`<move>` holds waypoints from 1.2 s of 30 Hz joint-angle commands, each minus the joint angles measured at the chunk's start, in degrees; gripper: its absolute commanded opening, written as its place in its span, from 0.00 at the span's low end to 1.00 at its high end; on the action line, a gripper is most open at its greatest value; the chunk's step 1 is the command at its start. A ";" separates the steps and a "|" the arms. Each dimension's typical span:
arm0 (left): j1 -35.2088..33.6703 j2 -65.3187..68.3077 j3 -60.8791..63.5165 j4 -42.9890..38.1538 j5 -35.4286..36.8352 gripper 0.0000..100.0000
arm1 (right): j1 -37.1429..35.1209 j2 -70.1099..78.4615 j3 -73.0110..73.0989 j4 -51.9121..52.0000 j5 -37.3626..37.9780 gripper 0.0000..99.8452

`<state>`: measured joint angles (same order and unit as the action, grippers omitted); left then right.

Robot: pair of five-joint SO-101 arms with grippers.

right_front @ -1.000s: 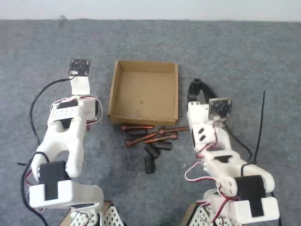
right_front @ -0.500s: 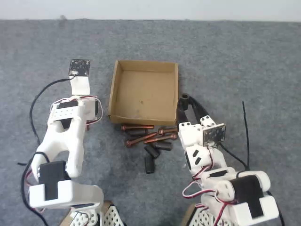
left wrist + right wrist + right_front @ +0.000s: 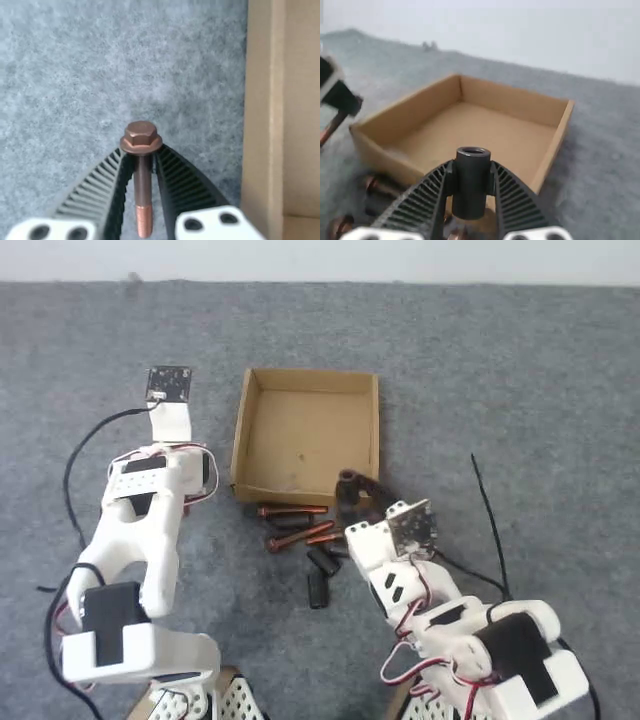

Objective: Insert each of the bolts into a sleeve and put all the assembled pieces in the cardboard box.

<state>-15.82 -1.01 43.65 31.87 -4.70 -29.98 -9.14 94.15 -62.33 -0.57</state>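
My left gripper [image 3: 142, 156] is shut on a copper bolt [image 3: 142, 140], hex head outward, over grey carpet beside the cardboard box wall [image 3: 260, 100]. My right gripper [image 3: 471, 172] is shut on a black sleeve [image 3: 471, 185], held upright with its bore facing up. From above, that gripper [image 3: 352, 492] hovers at the near right corner of the cardboard box [image 3: 240, 440]. Several loose bolts [image 3: 292, 510] and black sleeves [image 3: 318, 589] lie on the carpet just in front of the box. The box floor is bare.
Grey carpet covers the table. The left arm [image 3: 140, 530] stretches along the box's left side. A black cable [image 3: 490, 520] trails to the right of the right arm. Open carpet lies to the far right and behind the box.
The right arm has swung left with the sleeve, from the box's right side to its near right corner above the bolt pile. The left arm has not moved.
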 commanded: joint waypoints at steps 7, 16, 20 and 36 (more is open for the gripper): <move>1.58 -3.69 1.36 -7.30 -0.35 0.01 | 3.21 -0.75 -2.99 2.42 0.62 0.01; 4.57 -4.31 4.44 -14.59 -0.26 0.01 | 4.35 -0.57 -2.99 2.59 0.62 0.01; 4.13 -4.84 4.62 -18.29 0.79 0.01 | 4.44 -0.57 -3.16 3.91 0.62 0.01; 7.47 -42.46 12.35 -9.05 11.78 0.01 | 7.08 -0.84 -6.51 9.80 0.62 0.01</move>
<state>-8.70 -35.03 57.63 19.21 6.37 -23.74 -9.23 90.46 -53.01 -0.57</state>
